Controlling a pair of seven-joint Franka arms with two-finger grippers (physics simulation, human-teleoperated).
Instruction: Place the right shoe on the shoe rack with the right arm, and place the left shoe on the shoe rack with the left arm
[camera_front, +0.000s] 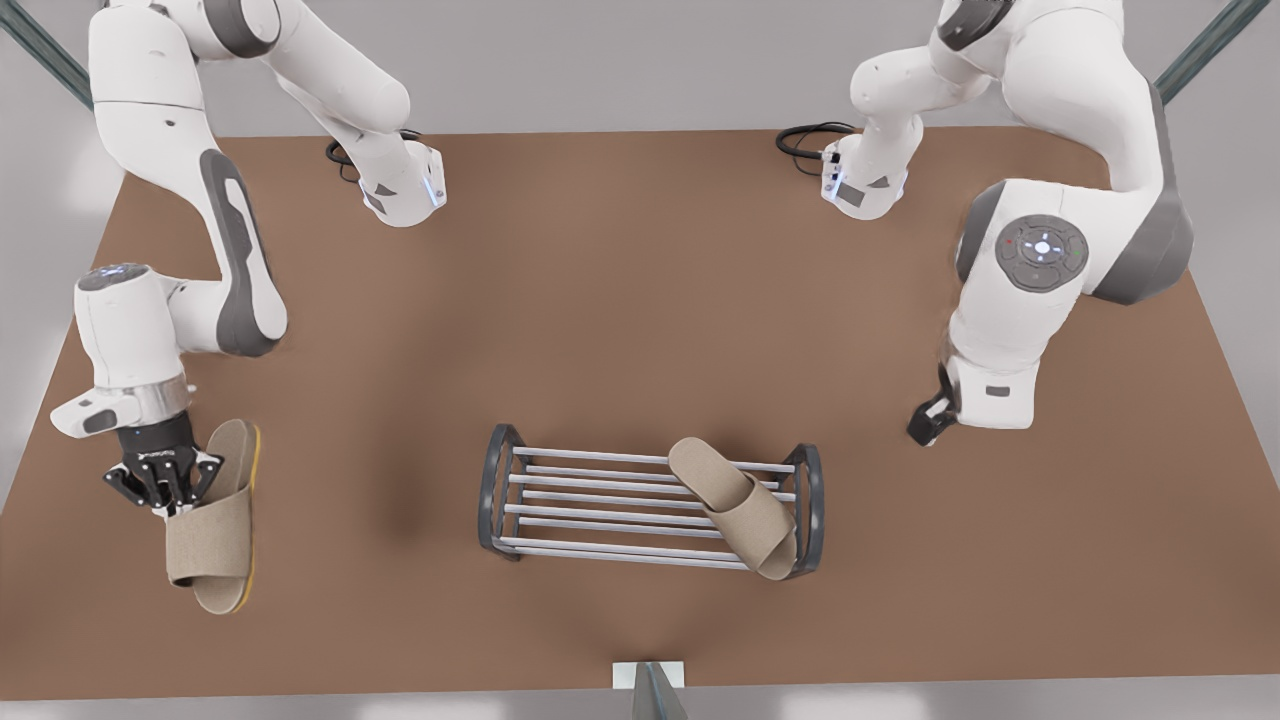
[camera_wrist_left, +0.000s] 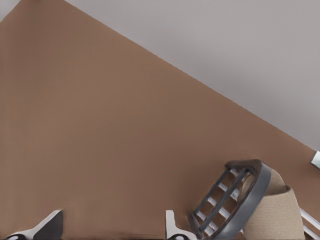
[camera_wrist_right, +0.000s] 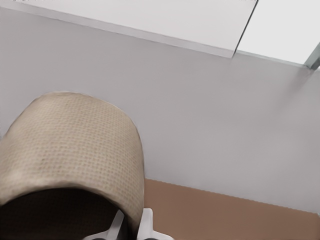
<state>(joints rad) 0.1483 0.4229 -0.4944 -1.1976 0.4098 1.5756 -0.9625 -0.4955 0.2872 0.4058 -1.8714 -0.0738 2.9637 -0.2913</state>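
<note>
Half is done: the left slipper (camera_front: 735, 505) is laid on the shoe rack (camera_front: 492, 490) near the wide-spread left tool (camera_front: 930, 420); the right slipper (camera_front: 215, 530) is gripped in the right tool (camera_front: 165, 485).

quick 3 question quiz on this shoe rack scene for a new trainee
1. True or false: one slipper lies on the shoe rack.
2. The right gripper is: A) open above the rack; B) shut on the other slipper; C) parked on bare table.
3. Fill in: the left gripper, waiting at the front view's right, has its fingers ____.
Key: 1 true; 2 B; 3 open.
</note>
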